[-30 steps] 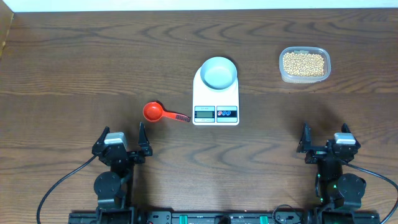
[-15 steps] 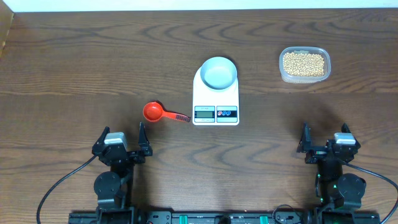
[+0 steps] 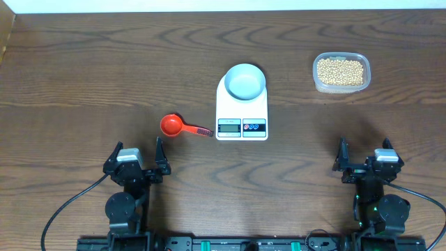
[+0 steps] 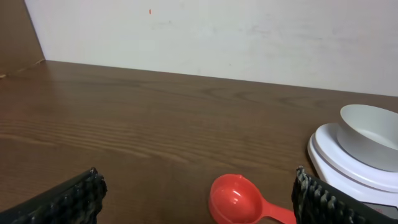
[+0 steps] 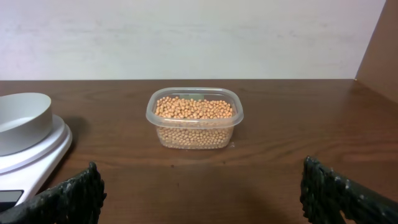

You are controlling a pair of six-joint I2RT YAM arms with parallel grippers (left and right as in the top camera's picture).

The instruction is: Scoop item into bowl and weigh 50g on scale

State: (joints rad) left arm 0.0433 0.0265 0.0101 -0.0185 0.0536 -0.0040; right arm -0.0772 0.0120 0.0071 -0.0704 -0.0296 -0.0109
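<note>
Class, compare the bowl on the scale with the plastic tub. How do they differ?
The bowl is round, white and empty; the tub is rectangular, clear and full of beans. The bowl sits on the scale; the tub rests on the table. Both are open-topped.

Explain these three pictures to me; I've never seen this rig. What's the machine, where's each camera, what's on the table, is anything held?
Two robot arms sit at the near edge of a wooden table. The overhead view looks straight down; each wrist view looks forward from one arm, its own black fingers at the bottom corners. The left end effector and right end effector are both open and hold nothing. On the table: a red scoop, a white scale carrying an empty bowl, and a clear tub of beans. The left wrist view shows the scoop and scale; the right shows the tub.
</note>
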